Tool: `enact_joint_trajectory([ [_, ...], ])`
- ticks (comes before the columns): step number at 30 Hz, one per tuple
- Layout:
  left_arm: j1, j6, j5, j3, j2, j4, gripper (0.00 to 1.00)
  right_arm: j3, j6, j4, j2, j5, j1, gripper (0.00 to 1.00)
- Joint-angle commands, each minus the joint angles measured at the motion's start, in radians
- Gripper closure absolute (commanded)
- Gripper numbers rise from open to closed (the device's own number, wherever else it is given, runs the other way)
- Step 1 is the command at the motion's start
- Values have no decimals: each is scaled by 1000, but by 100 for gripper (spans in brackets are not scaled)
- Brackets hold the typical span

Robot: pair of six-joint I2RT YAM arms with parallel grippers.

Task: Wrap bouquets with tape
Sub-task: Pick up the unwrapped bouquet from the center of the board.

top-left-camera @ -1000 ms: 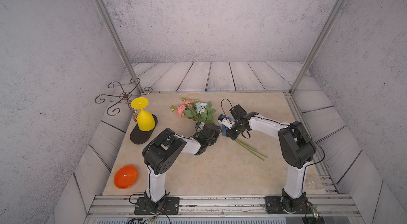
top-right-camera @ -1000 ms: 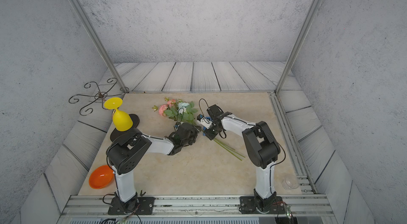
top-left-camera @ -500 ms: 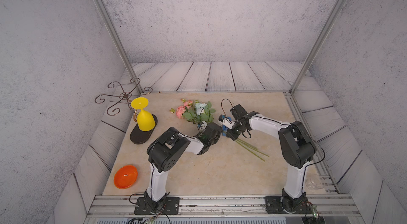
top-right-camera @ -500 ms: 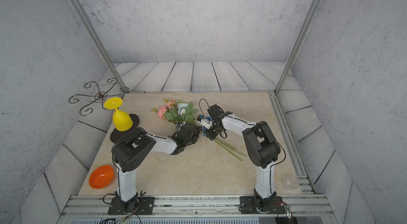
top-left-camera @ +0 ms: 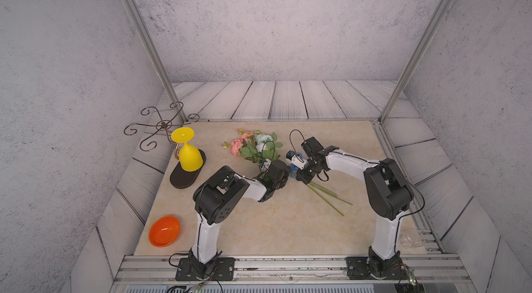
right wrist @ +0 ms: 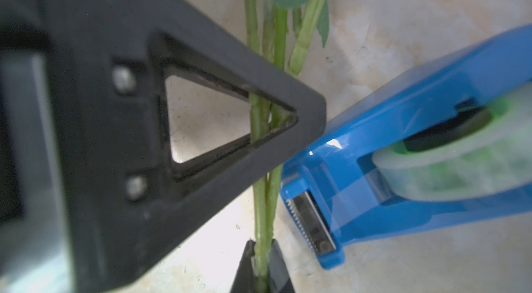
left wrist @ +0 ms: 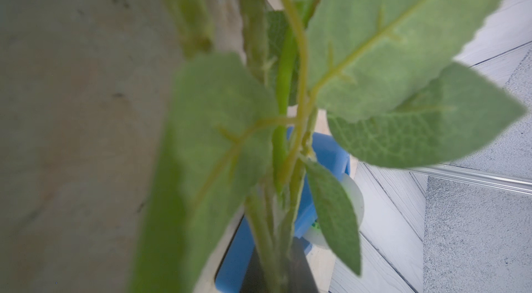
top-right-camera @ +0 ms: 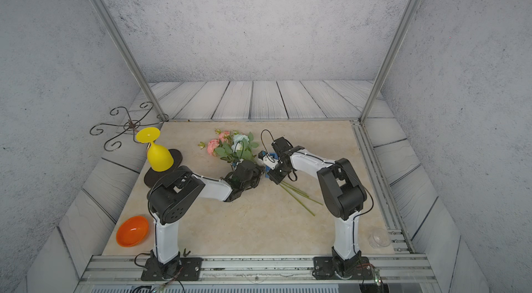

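Now both pincers clench the bouquet [top-left-camera: 254,147] at its stems [right wrist: 263,205], mid-way across the table [top-left-camera: 259,219] — left gripper [top-left-camera: 288,174] nearer the leaves [left wrist: 403,46], right gripper [right wrist: 262,265] just beyond — beside the blue dispenser [right wrist: 403,139] cradling its tape roll [right wrist: 460,173].

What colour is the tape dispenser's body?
The tape dispenser is bright blue; the right wrist view shows it best.
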State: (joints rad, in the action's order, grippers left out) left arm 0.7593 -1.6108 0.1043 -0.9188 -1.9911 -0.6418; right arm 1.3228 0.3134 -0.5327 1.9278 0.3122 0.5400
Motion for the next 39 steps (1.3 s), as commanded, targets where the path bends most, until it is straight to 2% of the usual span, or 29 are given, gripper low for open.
enact_joint_trajectory([
  [1, 1, 31, -10, -9, 8, 42, 100, 17, -14, -7, -9, 3, 3, 97],
  [7, 0, 45, -4, -4, 13, 23, 100, -8, -74, -22, -21, -18, 2, 72],
  [14, -13, 67, -20, 9, -9, -32, 100, -71, -135, 14, -103, 1, -23, 65],
  [17, -14, 97, -25, 9, -2, -40, 100, -96, -167, 16, -166, 51, -59, 56],
  [19, -15, 105, -29, 16, -8, -64, 100, -109, -181, 7, -211, 93, -78, 47],
  [22, -18, 122, -39, 22, -25, -105, 100, -120, -181, -26, -249, 131, -90, 25],
  [26, -17, 176, -65, 20, -33, -142, 100, -103, -189, -113, -229, 178, -127, 10],
  [30, -17, 193, -56, 59, -51, -242, 100, -22, -183, -220, -151, 410, -209, 9],
  [34, -17, 253, -55, 70, -88, -385, 100, 76, -149, -326, -27, 492, -204, 13],
  [39, -20, 271, -32, 81, -138, -510, 100, 88, -176, -290, 64, 531, -198, 15],
])
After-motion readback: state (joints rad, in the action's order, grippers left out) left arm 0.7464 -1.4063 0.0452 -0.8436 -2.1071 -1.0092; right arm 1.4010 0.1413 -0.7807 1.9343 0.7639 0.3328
